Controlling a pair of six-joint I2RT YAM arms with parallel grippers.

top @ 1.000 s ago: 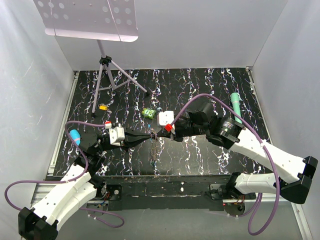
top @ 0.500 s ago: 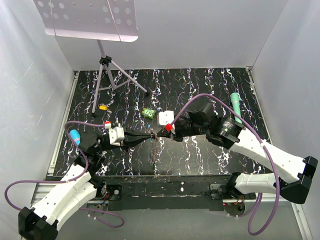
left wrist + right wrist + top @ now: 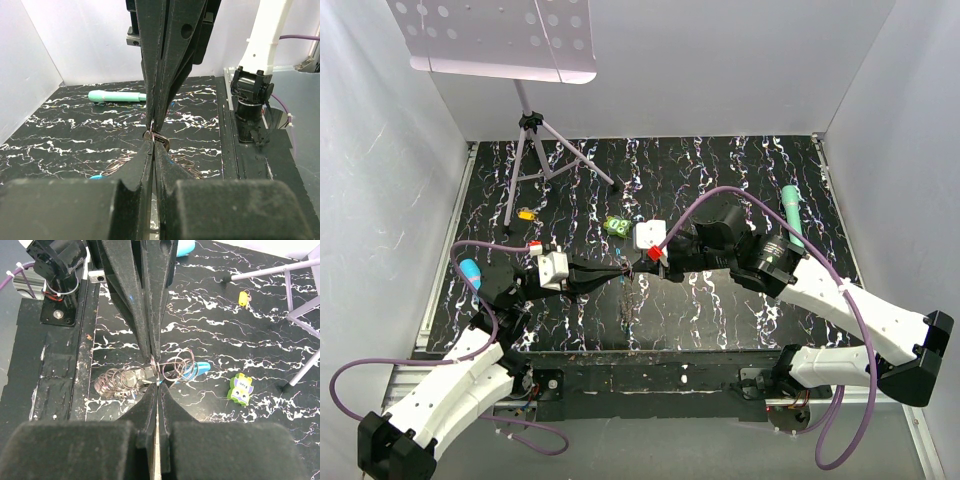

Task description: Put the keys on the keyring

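left claw [image 3: 623,271] and right claw [image 3: 644,265] both pinched fully shut, tips nose to nose over the middle of the table [image 3: 720,170]. each nips a thin wire loop of the keyring [image 3: 120,381] right at the meeting point. rest of its loops spread just under the tips, blue clip [image 3: 196,370] among them. keys too small to pick out. green toy [image 3: 239,389] near, teal marker [image 3: 116,96] well apart.
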